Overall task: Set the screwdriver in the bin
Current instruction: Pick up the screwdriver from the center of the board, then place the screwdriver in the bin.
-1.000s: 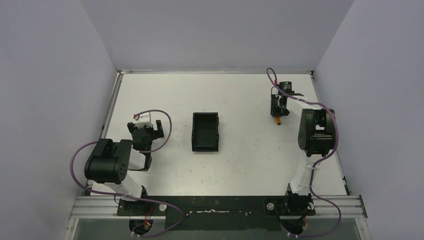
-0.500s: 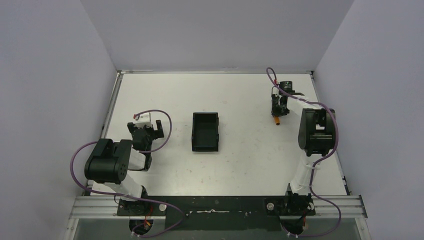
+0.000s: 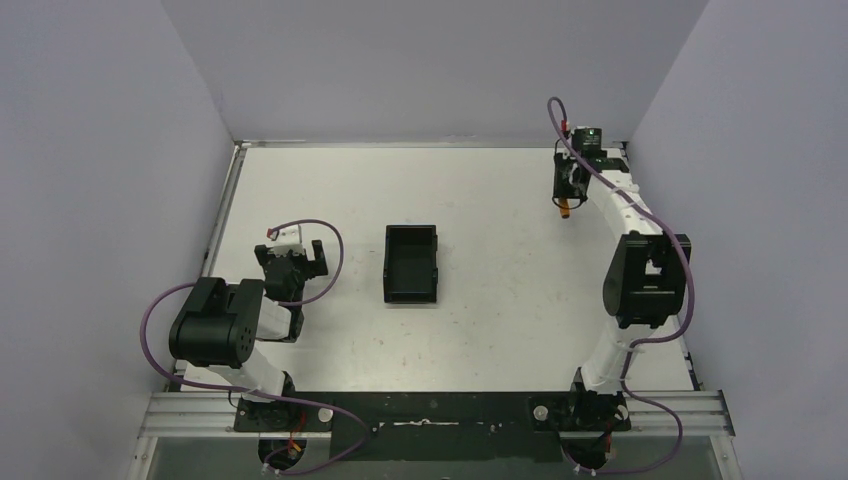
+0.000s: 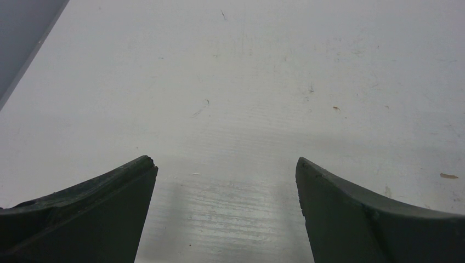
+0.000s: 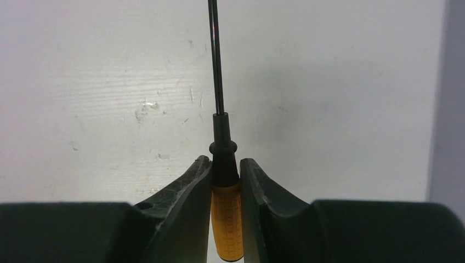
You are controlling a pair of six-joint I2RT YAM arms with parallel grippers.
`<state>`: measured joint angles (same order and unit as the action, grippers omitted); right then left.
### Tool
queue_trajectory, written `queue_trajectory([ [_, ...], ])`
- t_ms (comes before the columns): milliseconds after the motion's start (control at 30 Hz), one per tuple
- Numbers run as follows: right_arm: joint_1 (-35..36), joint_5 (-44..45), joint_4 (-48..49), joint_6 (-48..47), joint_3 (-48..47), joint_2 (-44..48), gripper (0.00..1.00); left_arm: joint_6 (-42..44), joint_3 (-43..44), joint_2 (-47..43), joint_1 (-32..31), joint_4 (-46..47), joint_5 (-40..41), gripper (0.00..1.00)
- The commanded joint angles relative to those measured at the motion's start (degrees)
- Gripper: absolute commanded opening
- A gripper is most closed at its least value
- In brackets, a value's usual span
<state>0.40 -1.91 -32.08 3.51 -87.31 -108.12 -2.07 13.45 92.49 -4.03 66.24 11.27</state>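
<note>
My right gripper (image 3: 568, 192) is shut on the screwdriver (image 5: 226, 216), lifted above the table at the far right. Its orange handle is clamped between my fingers (image 5: 183, 197) and its thin black shaft (image 5: 215, 60) points away from the wrist camera. In the top view only the orange handle end (image 3: 566, 209) shows below the gripper. The black open-top bin (image 3: 411, 264) stands empty at the table's middle, well left of the right gripper. My left gripper (image 3: 290, 262) is open and empty, low over the table at the left; it also shows in the left wrist view (image 4: 225, 170).
Grey walls enclose the white table (image 3: 480, 330) on the left, back and right. The right wall (image 5: 447, 98) is close beside the right gripper. Purple cables loop off both arms.
My right arm has risen and moved toward the far right corner with the screwdriver in its grip. The left arm and the bin have not moved.
</note>
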Motion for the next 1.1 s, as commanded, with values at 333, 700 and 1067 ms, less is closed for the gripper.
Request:
queue_trajectory([
  [333,-0.3,6.6,-13.0,3.7,-21.7,7.5,0.0,0.3,1.1,-0.2,-0.1,3.1,-0.5,0.97],
  [700,5.8,8.1,-18.8,9.6,-27.5,7.4,0.0,0.4,1.1,-0.2,-0.1,3.0,-0.6,0.97],
  [1067,20.3,13.6,-21.1,15.4,-31.8,5.4,0.0,0.3,1.1,-0.2,-0.1,3.0,-0.5,0.97],
])
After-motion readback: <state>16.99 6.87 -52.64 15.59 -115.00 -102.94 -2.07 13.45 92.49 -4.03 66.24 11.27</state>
